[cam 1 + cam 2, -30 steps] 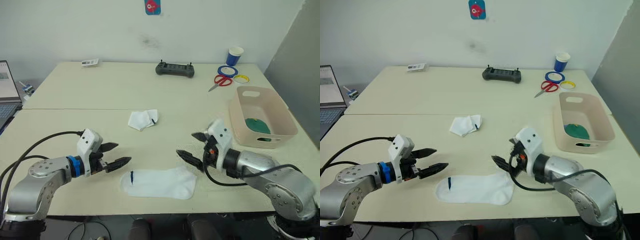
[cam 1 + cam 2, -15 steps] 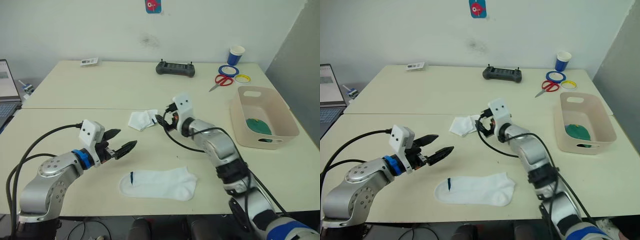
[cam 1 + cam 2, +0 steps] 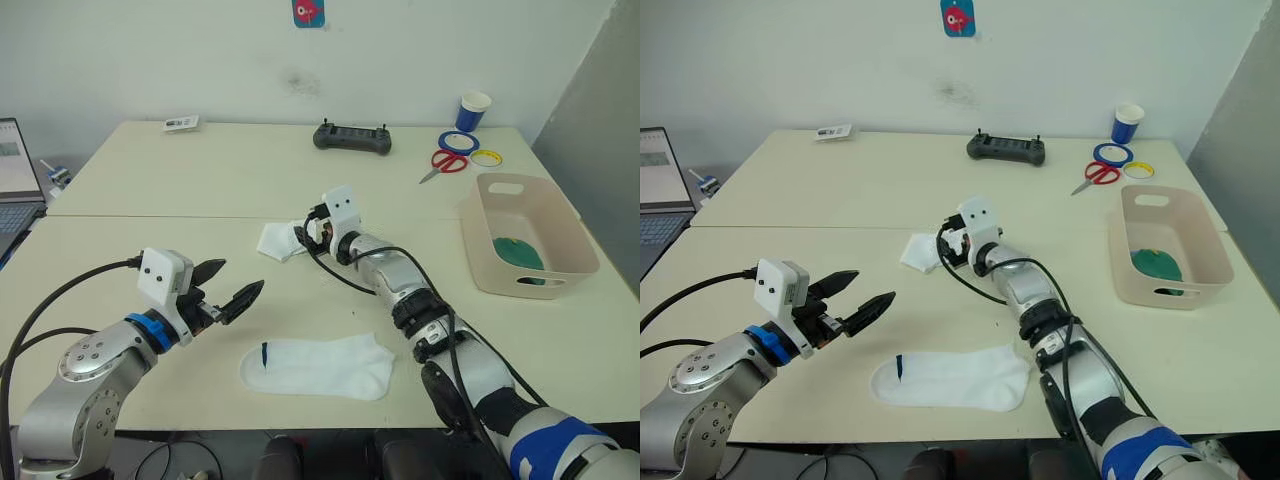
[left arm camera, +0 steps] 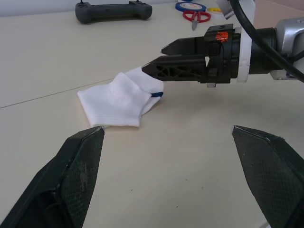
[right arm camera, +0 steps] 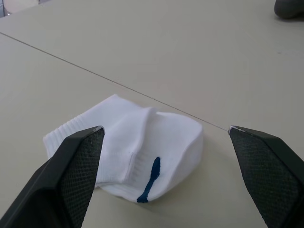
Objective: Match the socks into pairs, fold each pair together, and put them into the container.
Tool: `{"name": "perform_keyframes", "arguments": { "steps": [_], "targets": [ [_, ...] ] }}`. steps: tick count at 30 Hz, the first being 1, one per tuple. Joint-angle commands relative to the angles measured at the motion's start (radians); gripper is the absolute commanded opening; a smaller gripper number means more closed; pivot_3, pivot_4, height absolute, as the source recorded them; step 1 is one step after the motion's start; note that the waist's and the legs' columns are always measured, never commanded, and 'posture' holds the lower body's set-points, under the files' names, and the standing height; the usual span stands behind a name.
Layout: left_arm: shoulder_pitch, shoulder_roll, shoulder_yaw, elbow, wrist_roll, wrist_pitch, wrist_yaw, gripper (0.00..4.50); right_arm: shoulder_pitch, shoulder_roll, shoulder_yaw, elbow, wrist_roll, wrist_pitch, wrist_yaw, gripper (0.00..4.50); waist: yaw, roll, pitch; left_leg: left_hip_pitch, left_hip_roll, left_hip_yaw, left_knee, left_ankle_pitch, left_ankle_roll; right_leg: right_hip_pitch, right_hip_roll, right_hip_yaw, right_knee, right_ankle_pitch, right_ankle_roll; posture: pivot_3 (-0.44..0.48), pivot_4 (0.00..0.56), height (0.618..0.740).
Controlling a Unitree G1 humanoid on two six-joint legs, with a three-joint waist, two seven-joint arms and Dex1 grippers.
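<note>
Cream table [image 3: 200, 190], right hand [image 4: 156, 59] outstretched, spread at crumpled white sock [image 3: 281, 241], left hand [image 3: 232, 290] released.

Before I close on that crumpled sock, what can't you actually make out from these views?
- Tub contents: its near wall hides the lower part of the green item in the head views; the sock count inside is unclear.
- Crumpled sock: the right hand covers its right side in the head views.
- Flat sock: its navy mark is too small to read.
- Laptop: cut off by the frame's edge.

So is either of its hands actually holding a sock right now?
No. The right end effector is open, reaching over the crumpled white sock; the left end effector is open above the table.
</note>
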Motion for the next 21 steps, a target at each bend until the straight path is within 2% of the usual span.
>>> {"name": "perform_keyframes", "arguments": {
  "steps": [1, 6, 11, 12, 16, 21],
  "targets": [
    [-0.008, 0.004, -0.009, -0.035, 0.006, -0.029, 0.012, 4.50, -0.053, 0.017, -0.054, 0.083, 0.001, -0.047, -0.007, 3.87, 0.000, 0.000, 0.000, 0.000, 0.000, 0.000, 0.000, 0.000, 0.000, 0.000, 0.000, 0.000, 0.000, 0.000, 0.000, 0.000, 0.150, 0.740],
    [-0.022, 0.006, -0.031, -0.024, 0.015, -0.040, 0.016, 4.50, -0.078, 0.035, -0.082, 0.149, -0.008, -0.062, 0.020, 2.10, -0.001, 0.000, 0.000, 0.000, 0.000, 0.000, 0.000, 0.000, 0.000, 0.000, 0.000, 0.000, 0.000, 0.000, 0.000, 0.000, 0.150, 0.740],
    [-0.030, 0.008, -0.044, -0.010, 0.020, -0.051, 0.018, 4.50, -0.067, 0.041, -0.092, 0.138, -0.018, -0.060, 0.036, 0.26, -0.001, 0.000, 0.000, 0.000, 0.000, -0.001, 0.000, 0.000, 0.000, 0.000, 0.000, 0.000, 0.000, 0.000, 0.000, 0.000, 0.150, 0.740],
    [-0.031, 0.008, -0.047, -0.008, 0.022, -0.052, 0.017, 4.50, -0.062, 0.040, -0.093, 0.128, -0.019, -0.058, 0.036, 0.02, -0.001, 0.000, 0.000, 0.000, 0.000, -0.001, 0.000, 0.000, 0.000, 0.000, 0.000, 0.000, 0.000, 0.000, 0.000, 0.000, 0.150, 0.740],
    [-0.040, 0.005, -0.058, 0.000, 0.025, -0.059, 0.018, 4.50, -0.024, 0.037, -0.088, 0.036, -0.022, -0.049, 0.037, 0.02, -0.001, 0.000, 0.000, 0.000, 0.000, -0.001, 0.000, 0.000, 0.000, 0.000, 0.000, 0.000, 0.000, 0.000, 0.000, 0.000, 0.150, 0.740],
    [-0.047, 0.009, -0.058, 0.013, 0.029, -0.064, 0.013, 4.50, 0.105, 0.015, -0.054, -0.311, -0.016, 0.068, 0.043, 0.02, 0.001, 0.001, 0.000, -0.001, 0.000, -0.001, 0.000, 0.000, 0.000, 0.000, 0.000, -0.001, 0.000, 0.000, 0.000, 0.000, 0.150, 0.740]
  ]
}}
